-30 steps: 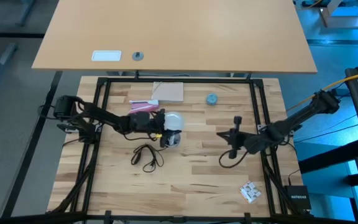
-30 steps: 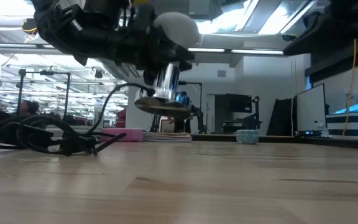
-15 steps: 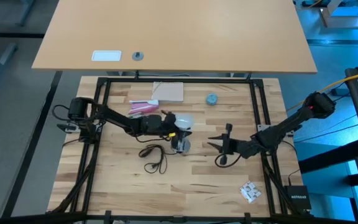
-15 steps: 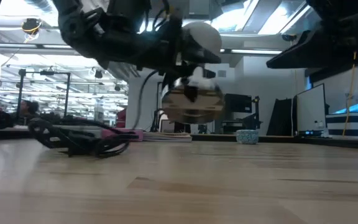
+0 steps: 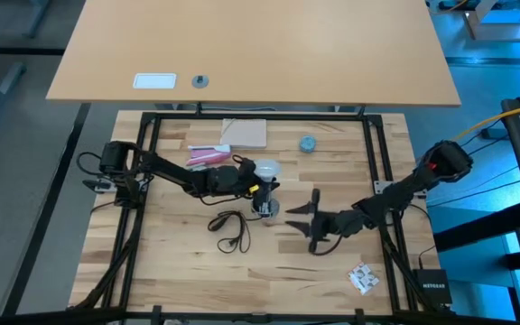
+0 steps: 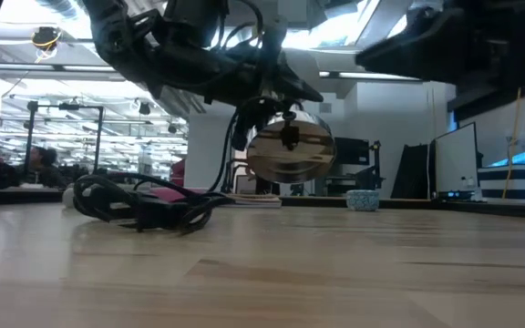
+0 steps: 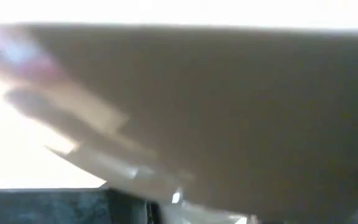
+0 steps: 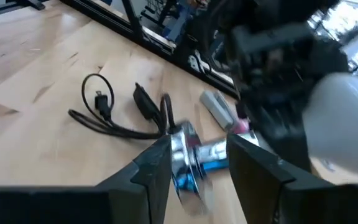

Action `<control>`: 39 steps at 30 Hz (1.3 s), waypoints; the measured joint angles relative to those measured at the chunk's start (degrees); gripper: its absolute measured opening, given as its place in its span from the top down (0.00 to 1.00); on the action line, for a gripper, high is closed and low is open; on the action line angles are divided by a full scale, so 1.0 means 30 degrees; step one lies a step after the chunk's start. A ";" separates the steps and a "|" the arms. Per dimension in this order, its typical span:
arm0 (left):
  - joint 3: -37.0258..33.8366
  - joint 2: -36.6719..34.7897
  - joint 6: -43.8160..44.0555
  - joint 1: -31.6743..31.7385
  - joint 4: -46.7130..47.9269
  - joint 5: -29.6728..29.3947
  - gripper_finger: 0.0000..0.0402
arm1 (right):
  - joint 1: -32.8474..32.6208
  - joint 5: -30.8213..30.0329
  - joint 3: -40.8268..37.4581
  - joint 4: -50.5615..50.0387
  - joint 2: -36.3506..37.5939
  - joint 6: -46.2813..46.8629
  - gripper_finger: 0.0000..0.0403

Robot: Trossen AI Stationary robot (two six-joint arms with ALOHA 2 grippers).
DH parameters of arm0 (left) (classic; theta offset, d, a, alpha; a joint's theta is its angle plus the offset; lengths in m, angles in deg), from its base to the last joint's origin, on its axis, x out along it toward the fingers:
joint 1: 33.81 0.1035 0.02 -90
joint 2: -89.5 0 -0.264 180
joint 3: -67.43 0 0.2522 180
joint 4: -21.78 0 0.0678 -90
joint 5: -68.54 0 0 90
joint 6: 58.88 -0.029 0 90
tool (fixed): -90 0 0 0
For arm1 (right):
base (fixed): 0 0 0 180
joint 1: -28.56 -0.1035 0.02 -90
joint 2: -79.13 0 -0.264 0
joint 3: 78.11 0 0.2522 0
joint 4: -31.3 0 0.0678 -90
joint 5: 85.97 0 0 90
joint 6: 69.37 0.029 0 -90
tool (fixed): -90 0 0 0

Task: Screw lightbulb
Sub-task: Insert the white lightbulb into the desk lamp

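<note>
My left gripper point(image 5: 251, 178) reaches in from the table's left and is shut on the white lightbulb point(image 5: 267, 168) near the table's middle. The bulb's grey base sits in the round silvery socket point(image 6: 290, 150), which hangs clear of the table. The socket's black cord point(image 5: 228, 227) trails down and lies coiled on the wood. My right gripper point(image 5: 298, 217) is open just right of the socket. In the right wrist view its fingers stand on either side of the socket point(image 8: 184, 168) without touching it, and the bulb point(image 8: 344, 112) shows beyond. My left gripper pinches the lightbulb's neck between its two fingers, coming nearly level from the table's left. The gripper's own body hides the exact place of contact. The bulb is lifted clear, and the socket hangs from its base above the table.
A small blue-grey cap point(image 5: 307, 143), a beige pad point(image 5: 245, 133) and a pink item point(image 5: 208, 155) lie toward the far edge. A small crumpled packet point(image 5: 362, 278) lies near the right front corner. Black frame rails point(image 5: 376, 171) border the table.
My left gripper has carried the bulb and socket toward the table's right and rolled, so the socket's round face now turns toward the near edge; the cord has been dragged along. My right gripper has come down and leftward toward the socket and has opened.
</note>
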 joint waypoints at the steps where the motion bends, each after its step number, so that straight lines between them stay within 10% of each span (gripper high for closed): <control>1: 0.0000 0.0000 -0.0015 -0.0005 -0.0020 -0.0025 0.63 | 0.0000 0.0100 0.0450 -0.0014 -0.0402 -0.0336 0.62; 27: 0.0015 0.0007 -0.1627 -0.0573 -0.0416 -0.0039 0.63 | 0.2774 0.3036 0.7839 -0.5301 -0.6311 -0.2818 0.63; 39: 0.0015 0.0007 -0.2122 -0.0765 -0.1373 -0.0025 0.63 | 0.2718 0.3265 0.7851 -0.6137 -0.6318 -0.2290 0.83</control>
